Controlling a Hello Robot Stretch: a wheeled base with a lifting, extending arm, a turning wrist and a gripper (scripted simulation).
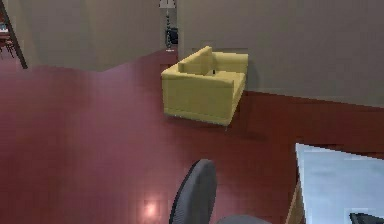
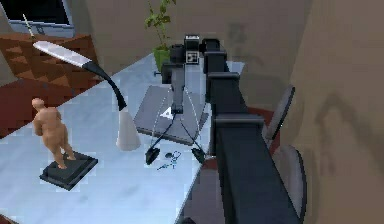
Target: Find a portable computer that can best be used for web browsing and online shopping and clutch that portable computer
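Arm (image 2: 235, 140) lay out over the desk (image 2: 100, 115); gripper (image 2: 177, 118) hung w/ fingers down at the laptop (image 2: 158, 105), a flat grey slab toward the desk's far end, short of the plant (image 2: 160, 25) at the far corner. The fingers were set wide open and had hold of nothing; the laptop lay on the desk right behind them; couldn't tell whether they touched it. Lamp (image 2: 125, 130) stood mid-desk, just beside the laptop's near-left corner; statue (image 2: 55, 135) near the desk's front-left edge, well apart. Dark bits (image 2: 165, 158), prob. keys, lay between laptop and the desk's near edge; chair (image 2: 285, 130) sat by the right edge. Fwd view: sofa (image 1: 205, 85) across the floor (image 1: 80, 130), desk corner at lower right.

Step in hand, as judged: seating the grip on the laptop; lift not yet done. To do it well:
- take one edge of the slab squarely, not a corner;
- come down slow so it isn't shoved toward the lamp;
- keep fingers off the dark bits;
- lift straight up, clear of the lamp's neck, before drawing the arm in;
- check the laptop hangs free of the desk before calling it clutched.
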